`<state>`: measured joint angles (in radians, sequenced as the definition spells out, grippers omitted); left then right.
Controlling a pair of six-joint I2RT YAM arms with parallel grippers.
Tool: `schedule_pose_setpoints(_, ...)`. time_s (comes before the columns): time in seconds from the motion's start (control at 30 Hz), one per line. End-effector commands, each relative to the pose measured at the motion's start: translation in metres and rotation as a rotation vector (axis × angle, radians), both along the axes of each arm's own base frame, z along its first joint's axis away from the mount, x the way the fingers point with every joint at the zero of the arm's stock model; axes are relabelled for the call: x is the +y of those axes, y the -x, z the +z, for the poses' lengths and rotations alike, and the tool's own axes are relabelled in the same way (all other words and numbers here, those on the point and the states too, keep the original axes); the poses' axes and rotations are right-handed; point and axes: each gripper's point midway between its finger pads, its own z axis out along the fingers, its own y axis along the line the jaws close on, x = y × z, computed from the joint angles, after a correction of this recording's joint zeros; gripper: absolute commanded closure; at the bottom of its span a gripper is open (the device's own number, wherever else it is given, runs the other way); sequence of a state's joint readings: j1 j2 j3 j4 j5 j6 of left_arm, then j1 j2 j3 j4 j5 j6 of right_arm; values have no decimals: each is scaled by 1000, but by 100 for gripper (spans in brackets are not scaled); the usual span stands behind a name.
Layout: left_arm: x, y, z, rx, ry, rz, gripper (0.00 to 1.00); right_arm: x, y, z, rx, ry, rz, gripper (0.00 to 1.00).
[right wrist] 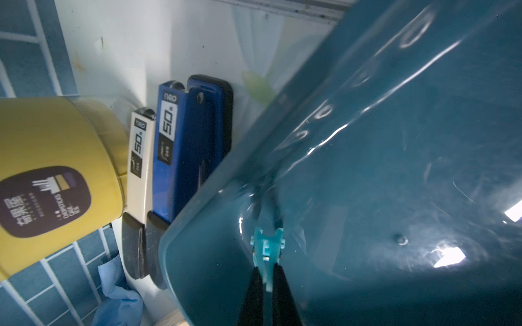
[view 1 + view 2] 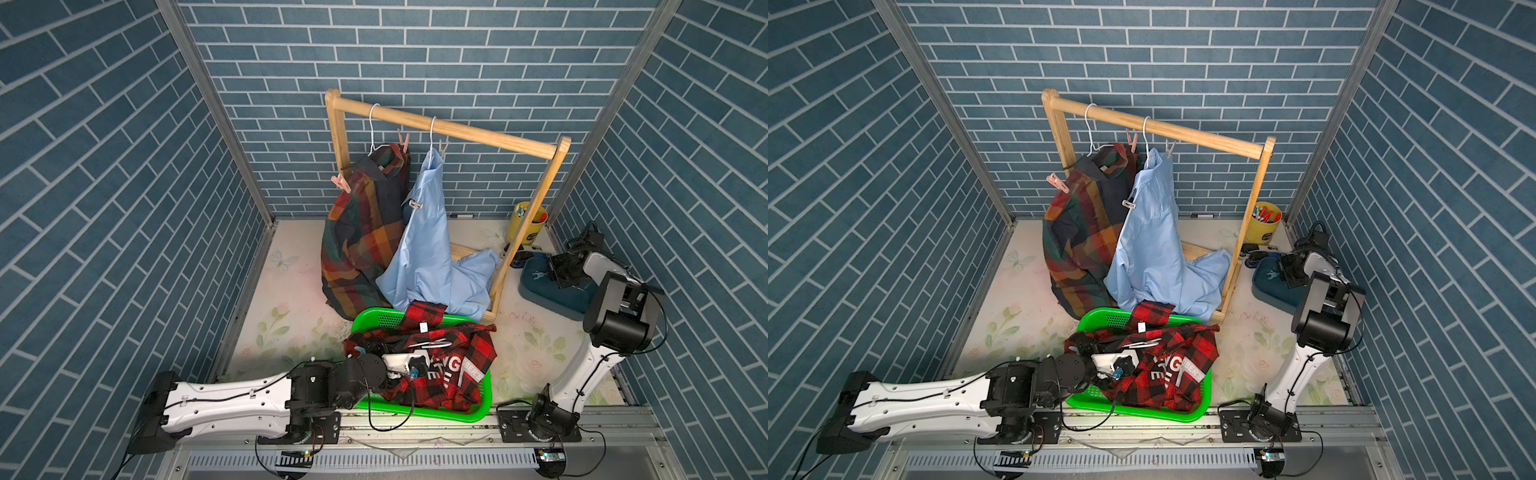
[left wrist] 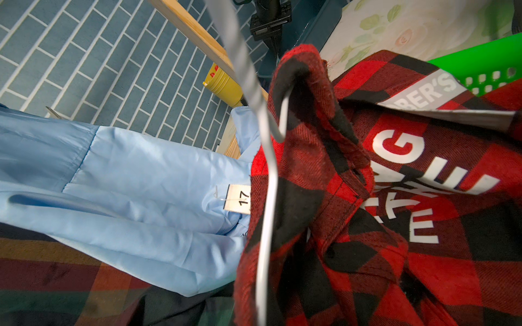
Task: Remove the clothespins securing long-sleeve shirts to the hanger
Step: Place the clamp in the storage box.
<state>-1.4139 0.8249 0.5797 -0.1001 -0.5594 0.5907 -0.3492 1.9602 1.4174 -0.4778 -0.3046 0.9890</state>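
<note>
My right pincer (image 1: 267,268) is clamped on one end of a teal peg (image 1: 266,244) over the dark tub (image 1: 395,183) at the right of the tabletop (image 2: 291,299). The peg's long axis runs straight on from my fingers, free end aimed into the tub, so I judge that letting go is all the coming move asks.

My left pincer (image 2: 412,370) is closed, well above the green basket (image 2: 374,318) where the red-and-black shirt (image 2: 449,374) lies heaped with its wire hanger (image 3: 268,197). Whether it grips cloth, wire or nothing I cannot tell.

On the wooden rack (image 2: 478,133) four pegs bite the two hung shirts:
- a pink peg (image 2: 341,183) on the near shoulder of the plaid shirt (image 2: 357,241)
- a second pink peg (image 2: 404,142) at its far shoulder by the rail
- a pale peg (image 2: 444,147) at the top of the light blue shirt (image 2: 424,257)
- a second pale peg (image 2: 414,204) lower on its front

All four lie up and to the left of my right pincer, beyond the rack's bare half — and of my two arms the right looks the nearer to the pale peg by the rail, which stands nearly upright.
</note>
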Motion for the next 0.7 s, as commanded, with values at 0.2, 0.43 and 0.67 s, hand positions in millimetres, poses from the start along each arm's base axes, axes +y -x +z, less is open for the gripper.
schedule_pose_setpoints(0.2, -3, -1, 13, 3, 40, 6, 100, 1, -2, -10, 44, -18, -1, 91)
schedule_pose_setpoints(0.43, -4, -2, 13, 1, 39, 8, 100, 1, 0, -12, 70, -31, 3, 79)
schedule_pose_setpoints(0.67, -3, -2, 14, 0, 42, 10, 100, 2, 6, -15, 91, -39, 5, 72)
